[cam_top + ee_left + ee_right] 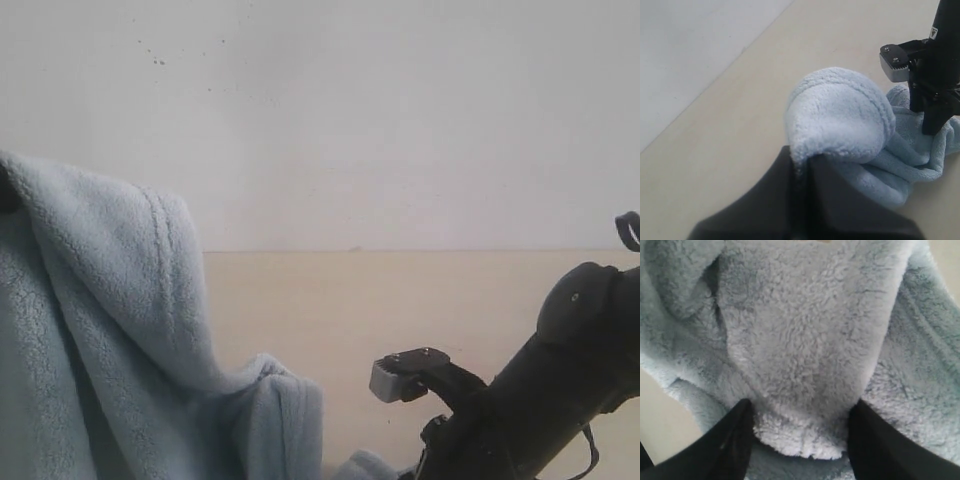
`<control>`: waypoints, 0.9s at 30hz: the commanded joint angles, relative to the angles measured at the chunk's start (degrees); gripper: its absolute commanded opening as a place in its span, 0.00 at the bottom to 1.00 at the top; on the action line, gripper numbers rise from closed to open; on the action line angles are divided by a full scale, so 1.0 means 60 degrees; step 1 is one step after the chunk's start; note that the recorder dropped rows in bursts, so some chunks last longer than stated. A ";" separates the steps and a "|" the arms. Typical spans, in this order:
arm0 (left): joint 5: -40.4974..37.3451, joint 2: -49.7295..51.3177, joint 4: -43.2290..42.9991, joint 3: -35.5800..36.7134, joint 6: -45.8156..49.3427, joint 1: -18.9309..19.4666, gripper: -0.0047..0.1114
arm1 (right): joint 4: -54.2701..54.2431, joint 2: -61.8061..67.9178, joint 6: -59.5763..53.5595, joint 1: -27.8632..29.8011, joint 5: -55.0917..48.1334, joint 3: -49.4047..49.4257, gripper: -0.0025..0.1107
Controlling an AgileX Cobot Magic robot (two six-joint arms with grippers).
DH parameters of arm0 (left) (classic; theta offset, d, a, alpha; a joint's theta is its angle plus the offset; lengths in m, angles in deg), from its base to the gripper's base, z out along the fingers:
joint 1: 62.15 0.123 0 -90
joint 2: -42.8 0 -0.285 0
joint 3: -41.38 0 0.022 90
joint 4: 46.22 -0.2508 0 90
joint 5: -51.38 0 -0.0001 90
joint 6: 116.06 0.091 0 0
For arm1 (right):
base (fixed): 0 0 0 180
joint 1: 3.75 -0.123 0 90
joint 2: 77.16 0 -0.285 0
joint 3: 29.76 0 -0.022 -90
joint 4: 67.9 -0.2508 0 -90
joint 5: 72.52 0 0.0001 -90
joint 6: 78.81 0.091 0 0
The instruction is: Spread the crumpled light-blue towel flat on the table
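between the left gripper's clenched jaws sits a pinch of the towel, a rounded fold bulging just past the tips. the right gripper stands spread wide, one finger either side of a fluffy lobe, not closed on it. the cloth looks soft, light and limp, with enough pile to grip well. it will likely sag wherever unsupported, so a hem or corner seems a better hold than the bunched middle. part of it hangs lifted at the left of the exterior view, and the rest trails onto the table. the left arm seems raised, judging by that drape. the right arm reaches low, angled down at the heap.
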 commanded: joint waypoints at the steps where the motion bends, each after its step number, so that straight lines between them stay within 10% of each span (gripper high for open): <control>1: -0.0037 -0.0078 -0.0001 0.0025 -0.0104 0.0009 0.07 | -0.0045 0.0020 -0.0104 -0.0046 0.0246 0.0016 0.28; 4: -0.0037 -0.0078 -0.0001 0.0025 -0.0104 0.0009 0.07 | -0.0045 0.0000 0.0132 -0.0046 0.0623 0.0016 0.02; 17: -0.0590 -0.0078 -0.0117 0.0025 -0.0263 0.0009 0.07 | 0.3620 -0.3156 0.3139 0.0008 0.1506 -0.0007 0.11; 27: -0.1072 -0.0538 -0.1861 0.0042 -0.1927 0.0009 0.07 | 0.6280 -0.6531 0.5510 0.2130 0.0870 -0.0007 0.11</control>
